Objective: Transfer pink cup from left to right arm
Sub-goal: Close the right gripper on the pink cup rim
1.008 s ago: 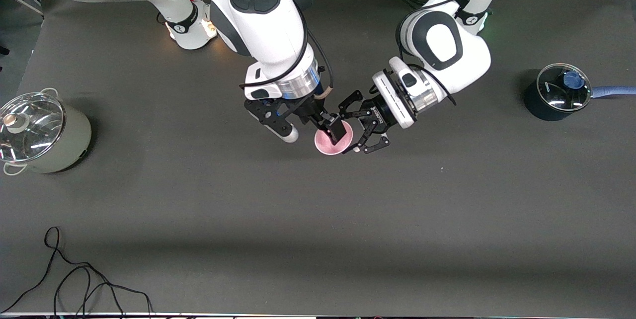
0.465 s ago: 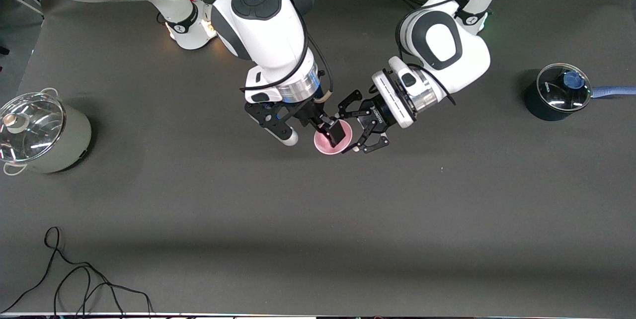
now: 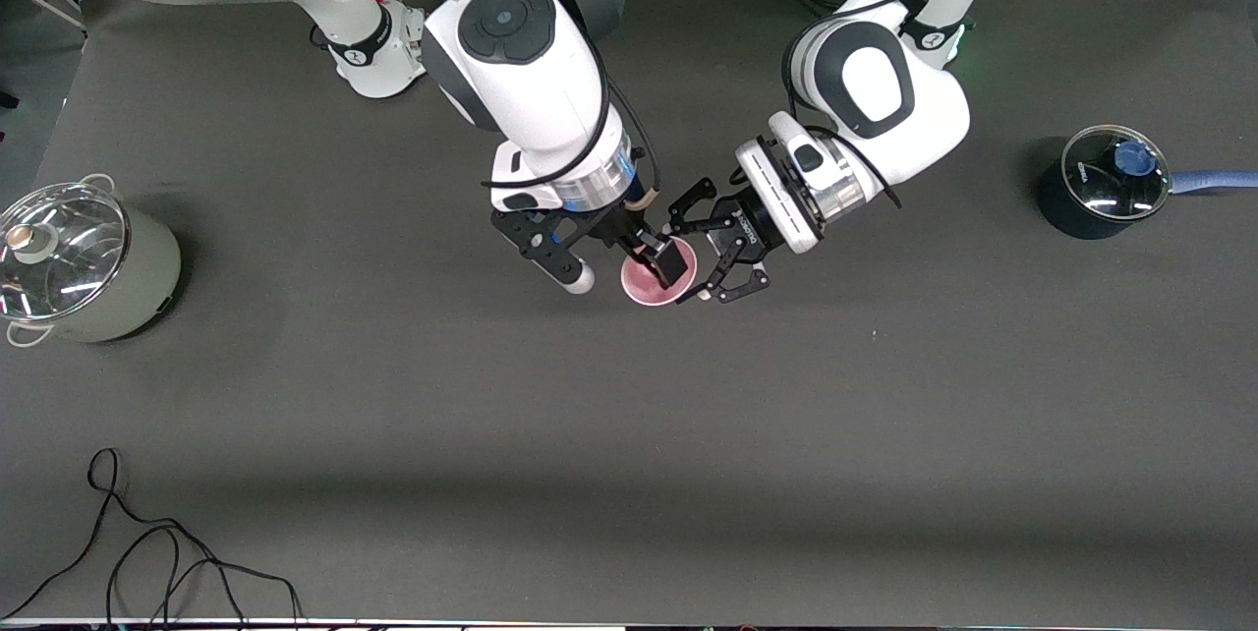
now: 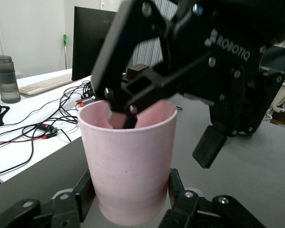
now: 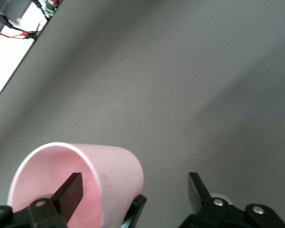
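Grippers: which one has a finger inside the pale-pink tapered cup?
The right arm's black bar-fingered gripper; the left arm's open-frame claw gripper grips the cup only from outside.

White arms (image 3: 550,110), black open-frame jaws

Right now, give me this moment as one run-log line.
handover | left gripper shut on pink cup | right gripper open, one finger inside cup, other outside | cup not yet transferred
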Controlling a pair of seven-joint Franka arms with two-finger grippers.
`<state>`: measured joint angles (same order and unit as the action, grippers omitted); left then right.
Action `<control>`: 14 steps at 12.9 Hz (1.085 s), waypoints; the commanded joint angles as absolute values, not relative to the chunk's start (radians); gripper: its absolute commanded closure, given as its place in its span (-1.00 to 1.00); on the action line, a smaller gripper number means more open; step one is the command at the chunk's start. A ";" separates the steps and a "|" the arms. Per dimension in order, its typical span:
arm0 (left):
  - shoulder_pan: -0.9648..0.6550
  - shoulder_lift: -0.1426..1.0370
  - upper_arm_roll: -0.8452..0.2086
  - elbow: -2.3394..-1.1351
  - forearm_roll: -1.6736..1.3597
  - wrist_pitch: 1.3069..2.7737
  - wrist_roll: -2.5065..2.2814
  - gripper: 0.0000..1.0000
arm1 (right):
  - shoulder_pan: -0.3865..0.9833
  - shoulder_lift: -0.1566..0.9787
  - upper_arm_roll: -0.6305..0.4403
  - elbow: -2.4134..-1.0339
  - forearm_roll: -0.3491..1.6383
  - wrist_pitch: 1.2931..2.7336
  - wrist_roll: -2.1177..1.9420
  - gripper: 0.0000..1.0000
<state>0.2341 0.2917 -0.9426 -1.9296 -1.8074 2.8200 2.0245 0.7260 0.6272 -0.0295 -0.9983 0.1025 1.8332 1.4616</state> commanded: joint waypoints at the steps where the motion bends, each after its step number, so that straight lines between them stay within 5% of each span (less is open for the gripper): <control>1: 0.218 0.291 -0.936 -1.916 -1.830 2.839 2.025 0.33 | 0.723 0.635 -0.031 -0.982 0.120 1.783 1.448 -0.70; 3: 0.218 0.291 -0.936 -1.916 -1.830 2.839 2.025 0.32 | 0.721 0.634 -0.032 -0.982 0.121 1.782 1.447 0.99; 13: 0.218 0.291 -0.936 -1.916 -1.830 2.839 2.025 0.29 | 0.681 0.620 -0.031 -0.980 0.124 1.779 1.365 1.00; 14: 0.219 0.291 -0.936 -1.916 -1.830 2.839 2.025 0.14 | 0.673 0.618 -0.029 -0.976 0.123 1.738 1.317 1.00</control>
<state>0.2186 0.2959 -0.9451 -1.9289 -1.8057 2.8196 2.0378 0.7066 0.6305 -0.0292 -0.9886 0.1253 1.8008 1.3787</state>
